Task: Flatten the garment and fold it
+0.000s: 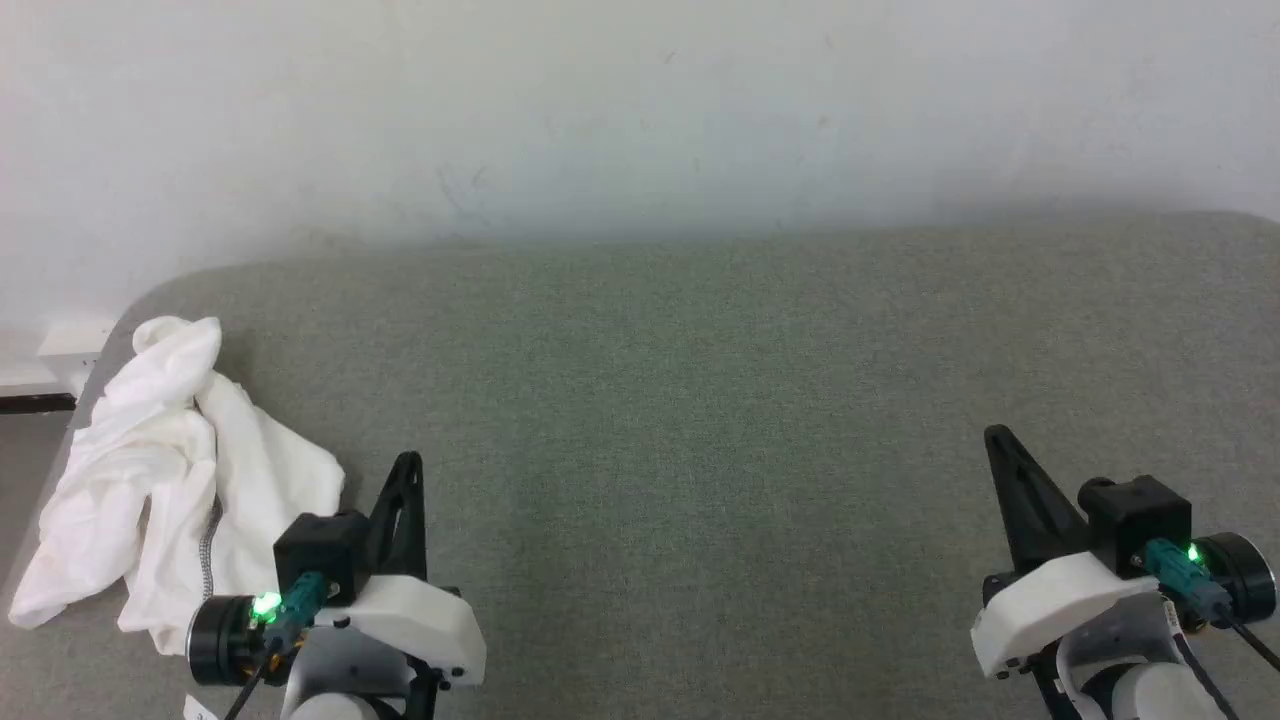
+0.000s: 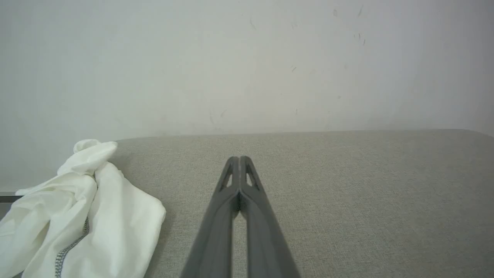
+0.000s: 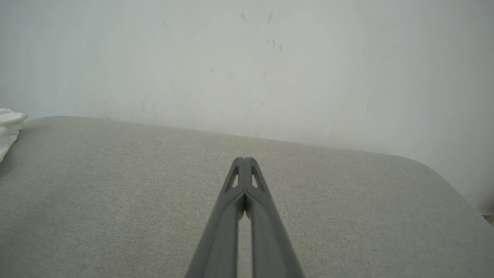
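Garment [image 1: 170,480] crumpled in heap at left edge of grey fabric surface [image 1: 700,400], just left of left gripper [image 1: 407,462], not touching. Left gripper closed, empty. Right gripper [image 1: 995,435] well apart from garment, fingers pressed together, empty.

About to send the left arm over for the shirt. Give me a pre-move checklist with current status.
1. Shirt located: crumpled heap at the table's left end. Ok.
2. Left claw ready to grab: shut, holding nothing; needs opening first. Not ok.
3. Right claw free: shut, holding nothing, far from the shirt. Ok.
4. Path from left claw to shirt: only bare table top between them. Ok.
5. Shirt fully on the table: its left side lies at the rim. Cannot tell.
6. Sleeve or collar to aim for: lost in the folds. Cannot tell.
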Controlling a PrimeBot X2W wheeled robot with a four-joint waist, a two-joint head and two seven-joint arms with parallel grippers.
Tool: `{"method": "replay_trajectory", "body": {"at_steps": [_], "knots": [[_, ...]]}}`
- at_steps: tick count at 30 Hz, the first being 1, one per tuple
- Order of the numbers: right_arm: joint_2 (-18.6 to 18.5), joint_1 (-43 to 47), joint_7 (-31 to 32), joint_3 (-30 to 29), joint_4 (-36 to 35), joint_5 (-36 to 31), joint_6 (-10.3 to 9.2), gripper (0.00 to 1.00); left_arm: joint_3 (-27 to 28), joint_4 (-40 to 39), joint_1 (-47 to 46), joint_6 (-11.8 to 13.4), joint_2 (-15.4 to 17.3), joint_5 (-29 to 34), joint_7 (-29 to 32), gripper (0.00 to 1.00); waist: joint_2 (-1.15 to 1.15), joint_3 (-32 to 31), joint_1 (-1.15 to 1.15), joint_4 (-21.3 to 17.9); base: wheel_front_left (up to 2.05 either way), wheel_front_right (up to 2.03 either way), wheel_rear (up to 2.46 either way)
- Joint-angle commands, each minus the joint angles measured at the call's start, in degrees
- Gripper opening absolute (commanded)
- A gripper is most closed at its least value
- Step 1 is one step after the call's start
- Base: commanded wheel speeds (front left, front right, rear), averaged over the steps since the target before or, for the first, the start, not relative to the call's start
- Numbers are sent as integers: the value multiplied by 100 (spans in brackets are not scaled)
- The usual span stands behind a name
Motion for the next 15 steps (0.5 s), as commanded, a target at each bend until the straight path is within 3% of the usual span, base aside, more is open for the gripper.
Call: {"method": "replay_trajectory", "body": {"at_steps": [1,15], "knots": [[-12,47,-39,-1,-34,-28,30,0,-4,-30,31,37,18,36,-40,0,0,0,0,0,0,0,0],[-12,47,-39,-1,-34,-28,30,0,-4,-30,31,37,18,36,-40,0,0,0,0,0,0,0,0]]}}
